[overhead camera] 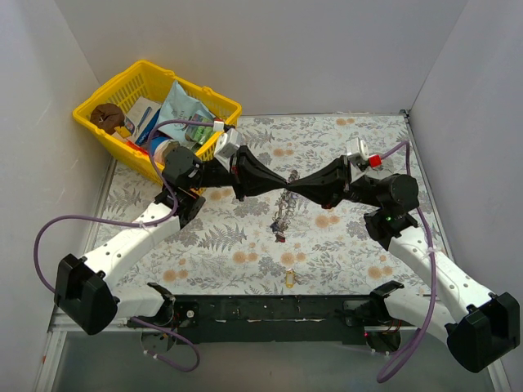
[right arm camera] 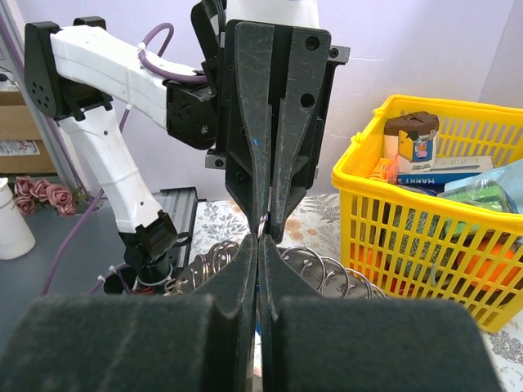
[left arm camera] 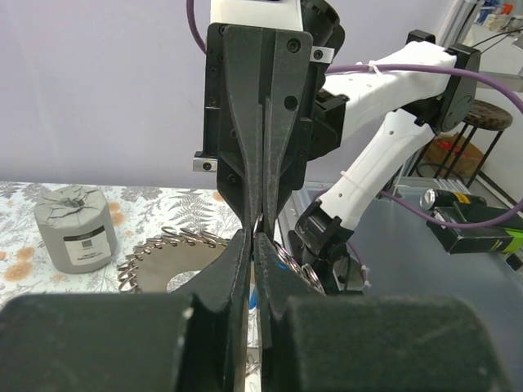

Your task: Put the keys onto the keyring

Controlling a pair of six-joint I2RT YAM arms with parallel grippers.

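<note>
Floral worktop, white walls; left fingers and right fingers both closed, tip-to-tip at a small wire loop, toothed keyring just beneath.

Same make on both sides: left arm and right arm in smooth white shells along the long links, with blocky black housings at the joints. One purple cable beside the left, a second purple cable along the right, tied down with thin white straps. Both left gripper and right gripper matt black, wedge-shaped, narrowing into two long flat fingers, with small round screws sunk in the sides. Small red cap on a white wrist block at the right. Tiny green light on a black housing of the right arm.
</note>
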